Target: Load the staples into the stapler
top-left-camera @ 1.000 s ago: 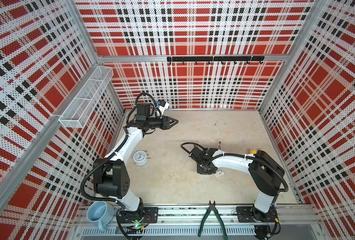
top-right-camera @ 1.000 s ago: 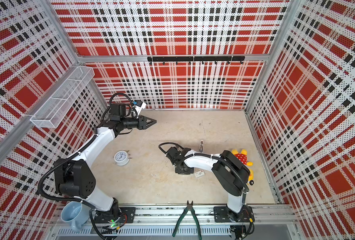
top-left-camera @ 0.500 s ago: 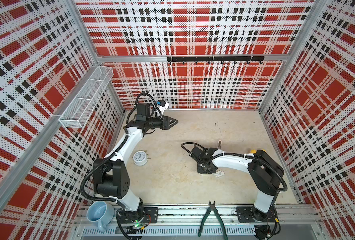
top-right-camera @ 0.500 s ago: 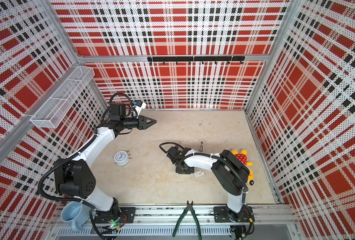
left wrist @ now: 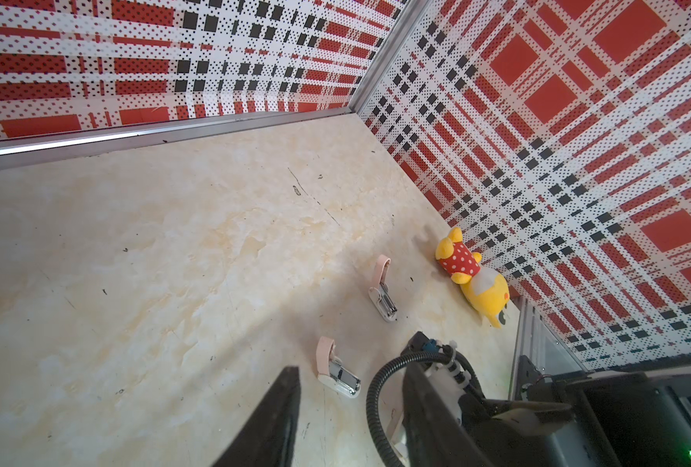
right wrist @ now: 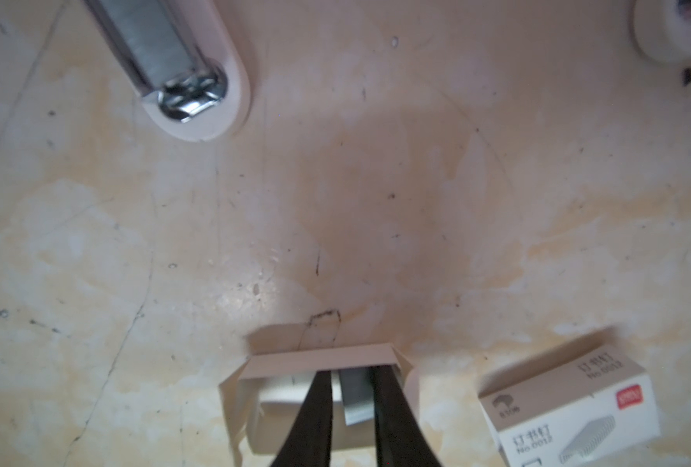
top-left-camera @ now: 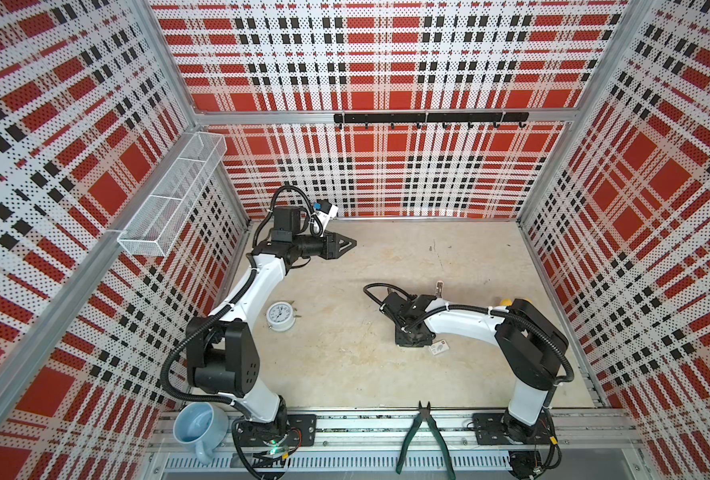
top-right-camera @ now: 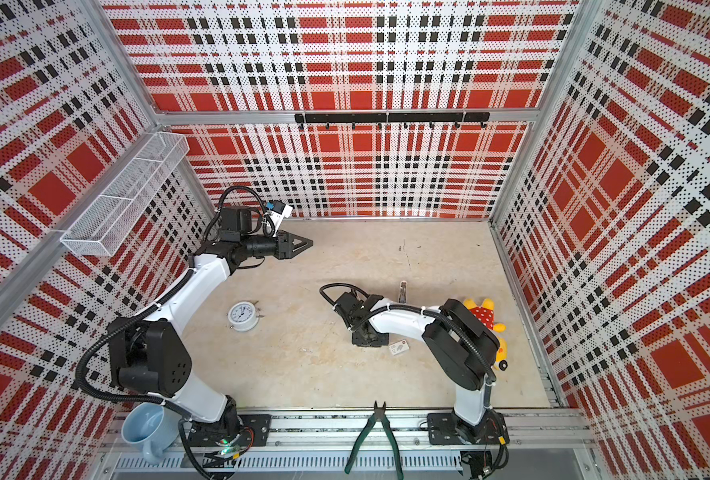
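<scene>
Sleeve [right wrist: 570, 408]: "订书钉 No.0012"; claw [right wrist: 349, 370] open around staples [right wrist: 356, 400].

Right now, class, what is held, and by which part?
The right hand holds nothing yet, its fingers open either side of a silvery-grey metal strip of staples; the left hand holds nothing.

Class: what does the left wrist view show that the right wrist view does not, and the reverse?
Left wrist only: the yellow plush toy by the wall; the stapler and a second stapler, whole and open. Right wrist only: staples between the fingers of the right gripper, in a cardboard tray; the white sleeve. Both: the beige table and the staplers, though the right wrist crops them.
</scene>
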Controlling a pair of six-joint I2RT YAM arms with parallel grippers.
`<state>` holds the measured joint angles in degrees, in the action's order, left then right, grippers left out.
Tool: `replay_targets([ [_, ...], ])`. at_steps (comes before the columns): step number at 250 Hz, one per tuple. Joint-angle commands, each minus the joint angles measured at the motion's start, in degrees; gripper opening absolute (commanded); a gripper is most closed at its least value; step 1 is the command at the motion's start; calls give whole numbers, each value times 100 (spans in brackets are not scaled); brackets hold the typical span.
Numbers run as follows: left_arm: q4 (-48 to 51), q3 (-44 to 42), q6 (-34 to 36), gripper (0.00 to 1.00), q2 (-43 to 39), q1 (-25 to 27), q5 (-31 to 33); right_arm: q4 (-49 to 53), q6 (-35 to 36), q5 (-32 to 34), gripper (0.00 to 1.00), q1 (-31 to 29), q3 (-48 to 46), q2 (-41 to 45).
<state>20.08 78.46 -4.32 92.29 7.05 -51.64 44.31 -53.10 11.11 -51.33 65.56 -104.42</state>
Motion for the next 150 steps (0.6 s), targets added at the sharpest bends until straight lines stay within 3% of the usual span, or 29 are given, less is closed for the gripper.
replay_targets([
  [1, -92, -41, -52, 45, -127, -28, 17, -59, 50, 64, 21, 32, -32, -140],
  [150, -112, -65, -50, 45, -141, -24, 13, -54, 128, 124, 20, 47, 24, -105],
])
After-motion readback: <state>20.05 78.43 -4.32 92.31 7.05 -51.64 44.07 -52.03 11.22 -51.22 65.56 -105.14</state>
